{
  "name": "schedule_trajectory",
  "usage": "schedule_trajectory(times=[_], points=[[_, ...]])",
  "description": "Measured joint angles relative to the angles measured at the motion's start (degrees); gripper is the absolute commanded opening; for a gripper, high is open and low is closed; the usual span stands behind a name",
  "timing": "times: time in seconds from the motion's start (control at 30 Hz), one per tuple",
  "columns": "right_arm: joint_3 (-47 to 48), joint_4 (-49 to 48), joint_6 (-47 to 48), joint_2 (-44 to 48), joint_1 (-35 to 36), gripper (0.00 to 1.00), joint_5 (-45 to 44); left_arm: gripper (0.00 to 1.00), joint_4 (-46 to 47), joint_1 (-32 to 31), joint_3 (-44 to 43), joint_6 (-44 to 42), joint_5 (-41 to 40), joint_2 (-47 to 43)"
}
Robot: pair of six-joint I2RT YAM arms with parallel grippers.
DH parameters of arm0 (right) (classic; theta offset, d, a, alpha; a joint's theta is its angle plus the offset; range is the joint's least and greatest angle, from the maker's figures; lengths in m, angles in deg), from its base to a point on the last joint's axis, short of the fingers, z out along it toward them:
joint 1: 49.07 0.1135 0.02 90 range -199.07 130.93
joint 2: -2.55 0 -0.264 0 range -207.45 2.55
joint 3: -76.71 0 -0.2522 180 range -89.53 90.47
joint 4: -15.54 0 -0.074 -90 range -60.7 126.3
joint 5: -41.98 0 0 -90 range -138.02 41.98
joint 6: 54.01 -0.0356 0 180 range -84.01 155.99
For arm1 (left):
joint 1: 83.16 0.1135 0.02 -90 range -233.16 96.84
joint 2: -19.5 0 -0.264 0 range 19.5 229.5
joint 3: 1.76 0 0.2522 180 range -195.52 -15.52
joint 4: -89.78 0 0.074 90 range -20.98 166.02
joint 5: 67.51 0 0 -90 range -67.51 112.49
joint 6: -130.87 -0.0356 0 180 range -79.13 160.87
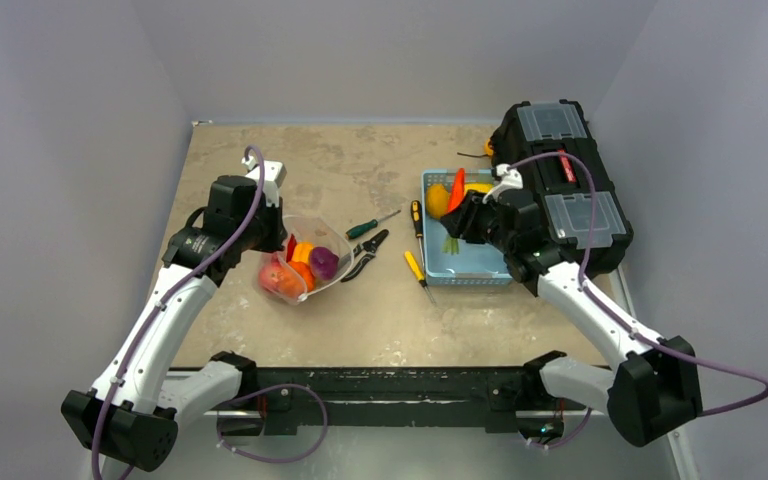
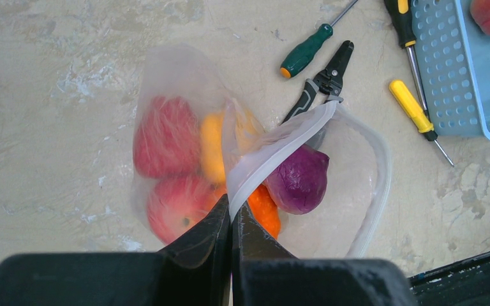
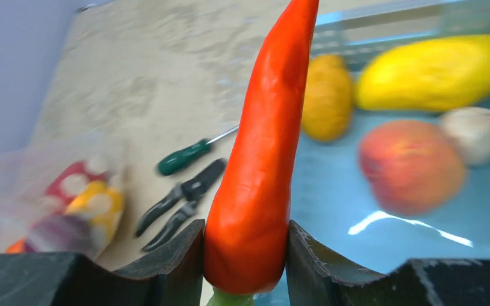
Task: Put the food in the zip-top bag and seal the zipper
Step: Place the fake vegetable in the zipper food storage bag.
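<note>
- The right fingers (image 3: 178, 255) pinch an orange-red carrot low on its body. It stands upright between them, tip toward 12 o'clock, over the blue basket (image 3: 332, 191).
- The left fingers (image 2: 204, 236) are pressed together on the zipper (image 2: 281, 143) of the zip-top bag (image 2: 351, 191), lifting one lip. The other lip loops out toward 3 o'clock, so the mouth gapes.
- The bag already holds a purple piece (image 2: 301, 178) at 2 o'clock from the left fingers, with red and yellow pieces at 10 to 11 o'clock and an orange one at about 3 o'clock.
- In the top view the bag lies at about 9 o'clock from the basket, on the surface (image 2: 51, 95).
- My advice: carry the carrot across high, clear of the pliers (image 2: 322, 86) and the green-handled screwdriver (image 2: 306, 50).
- Tilt it tip-first into the gap beside the purple piece, because it looks too long to drop in upright.
- Let the left pinch hold the lip up until the carrot is released.
</note>
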Motion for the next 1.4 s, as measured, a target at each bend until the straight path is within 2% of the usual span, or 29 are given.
schedule_trajectory(times=[0.13, 0.23, 0.33, 0.57, 0.83, 1.13, 1.4], points=[[2.93, -1.66, 2.32, -2.73, 3.19, 0.15, 12.98, 0.00, 0.00, 0.00, 0.00, 0.00, 0.00, 0.02], [7.32, -1.90, 3.72, -7.08, 9.46, 0.15, 20.85, 0.00, 0.00, 0.00, 0.00, 0.00, 0.00, 0.04], [10.62, -2.49, 4.39, -10.14, 15.85, 0.10, 29.22, 0.00, 0.00, 0.00, 0.00, 0.00, -0.02, 0.04], [14.36, -2.91, 4.07, -15.17, 21.11, 0.07, 41.59, 0.00, 0.02, 0.00, 0.00, 0.00, 0.00, 0.09], [19.96, -2.58, -0.04, -25.53, 24.52, 0.09, 43.82, 0.00, 0.00, 0.00, 0.00, 0.00, 0.02, 0.09], [27.36, -7.28, -11.65, -37.27, 25.33, 0.15, 42.75, 0.00, 0.04, 0.00, 0.00, -0.02, 0.72, 0.09], [31.63, -10.71, -18.38, -43.25, 25.33, 0.33, 38.77, 0.00, 0.09, 0.00, 0.00, -0.04, 2.03, 0.07]])
